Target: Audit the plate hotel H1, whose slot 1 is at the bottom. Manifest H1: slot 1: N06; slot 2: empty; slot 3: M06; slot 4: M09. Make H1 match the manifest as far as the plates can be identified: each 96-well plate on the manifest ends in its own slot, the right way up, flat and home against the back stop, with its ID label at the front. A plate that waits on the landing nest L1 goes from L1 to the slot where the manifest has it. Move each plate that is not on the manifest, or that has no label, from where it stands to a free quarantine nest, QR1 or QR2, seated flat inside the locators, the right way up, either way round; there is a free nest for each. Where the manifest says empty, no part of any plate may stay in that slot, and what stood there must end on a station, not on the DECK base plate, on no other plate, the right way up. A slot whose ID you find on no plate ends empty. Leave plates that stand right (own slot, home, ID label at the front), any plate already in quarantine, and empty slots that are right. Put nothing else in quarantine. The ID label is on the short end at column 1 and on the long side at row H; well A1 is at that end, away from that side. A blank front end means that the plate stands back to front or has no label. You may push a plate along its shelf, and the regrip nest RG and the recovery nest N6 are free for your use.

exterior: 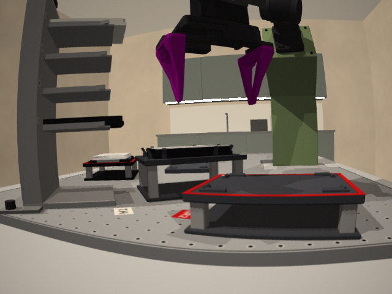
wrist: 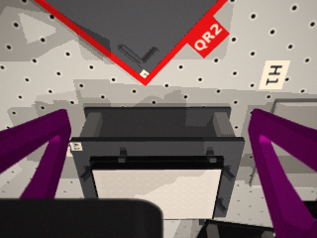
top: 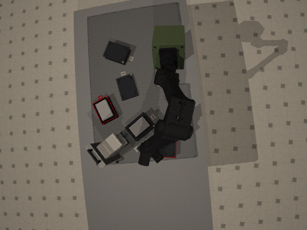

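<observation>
Hovering high above the dark nest (exterior: 272,185) next to QR2 — claw (exterior: 215,101) wide open, empty, fingers pointing down.

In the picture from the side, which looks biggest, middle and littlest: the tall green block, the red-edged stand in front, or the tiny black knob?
1. Tall green block
2. Red-edged dark stand, though it is nearer the camera, so it may look bigger than it is
3. Small black round knob

Plate hotel H1 (exterior: 33,104), a grey tower with four shelves, holds one black plate (exterior: 82,120) lying flat in the bottom slot. A pale-topped plate (exterior: 112,156) sits on the far red-edged quarantine nest (exterior: 107,163). Red-edged nest QR2 (exterior: 275,193) holds no plate.
</observation>
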Controlling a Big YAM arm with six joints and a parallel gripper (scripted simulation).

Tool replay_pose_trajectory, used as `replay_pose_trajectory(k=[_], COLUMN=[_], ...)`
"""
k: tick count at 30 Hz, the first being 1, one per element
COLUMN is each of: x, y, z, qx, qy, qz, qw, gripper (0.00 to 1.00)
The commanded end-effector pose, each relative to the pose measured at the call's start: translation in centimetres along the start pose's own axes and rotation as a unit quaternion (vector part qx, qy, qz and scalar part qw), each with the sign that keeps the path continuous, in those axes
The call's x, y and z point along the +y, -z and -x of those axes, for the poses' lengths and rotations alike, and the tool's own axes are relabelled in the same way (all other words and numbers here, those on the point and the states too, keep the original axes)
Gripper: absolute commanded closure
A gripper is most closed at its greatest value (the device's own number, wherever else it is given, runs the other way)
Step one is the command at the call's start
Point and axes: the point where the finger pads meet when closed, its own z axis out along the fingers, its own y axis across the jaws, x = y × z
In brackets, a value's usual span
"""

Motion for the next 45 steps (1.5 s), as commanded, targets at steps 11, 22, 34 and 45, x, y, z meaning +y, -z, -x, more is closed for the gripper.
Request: replay_pose_trajectory(k=[11, 22, 34, 45], x=[-0.4, -0.3, -0.2, -0.6], y=[2.7, 4.9, 8.1, 10.7], z=[0.0, 0.0, 0.0, 0.4], qx=[-0.002, -0.002, -0.002, -0.005], qy=[0.005, 0.005, 0.006, 0.008], qz=[-0.009, -0.009, -0.009, -0.013], qw=[1.0, 1.0, 1.0, 1.0], gripper=[0.0, 0.0, 0.0, 0.0])
